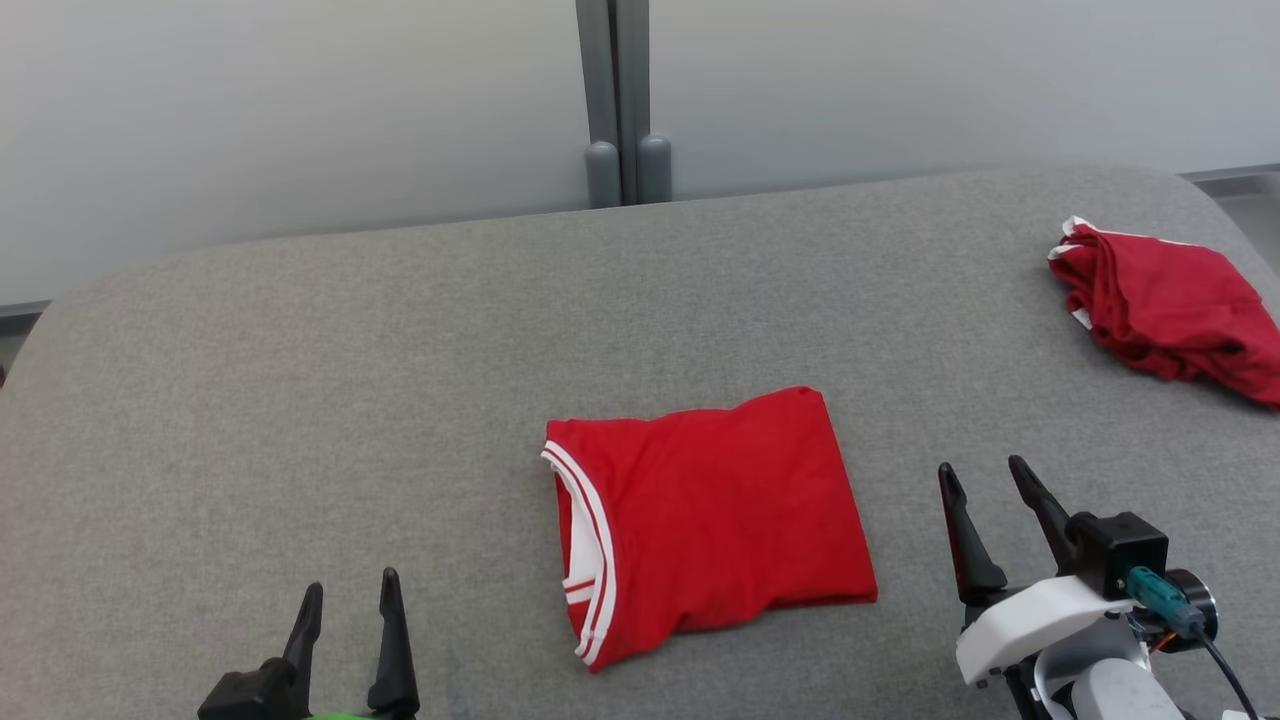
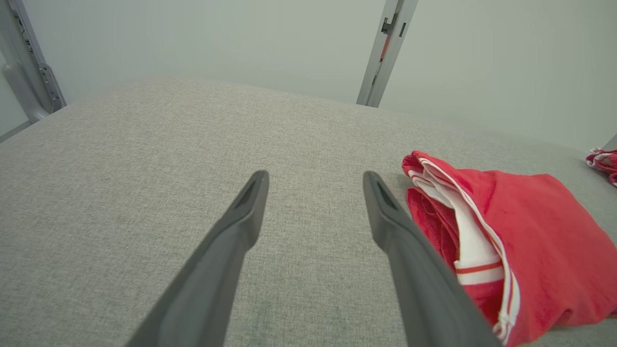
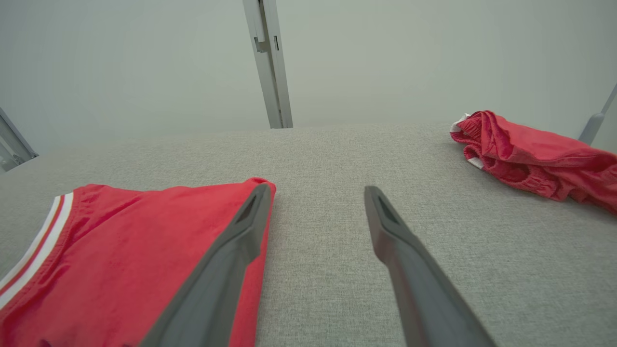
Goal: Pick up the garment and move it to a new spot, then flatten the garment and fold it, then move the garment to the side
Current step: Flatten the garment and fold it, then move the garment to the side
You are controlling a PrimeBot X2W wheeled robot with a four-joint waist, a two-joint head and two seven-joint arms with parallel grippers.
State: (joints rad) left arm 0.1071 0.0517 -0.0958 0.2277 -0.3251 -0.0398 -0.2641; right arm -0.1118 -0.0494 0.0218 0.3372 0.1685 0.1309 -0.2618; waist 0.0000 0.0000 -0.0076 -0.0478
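Note:
A red garment (image 1: 705, 515) with white striped trim lies folded in a neat rectangle at the middle of the grey padded table (image 1: 400, 350). My left gripper (image 1: 348, 600) stands open at the lower left, apart from the garment's striped edge (image 2: 482, 241), which lies to its right. My right gripper (image 1: 985, 485) is open at the lower right, just beside the garment's right edge (image 3: 144, 241) and above the table. Nothing sits between either pair of fingers.
A second red garment (image 1: 1165, 310) lies crumpled near the table's far right edge, seen also in the right wrist view as a red heap (image 3: 535, 154). A grey post (image 1: 625, 100) stands behind the table against a pale wall.

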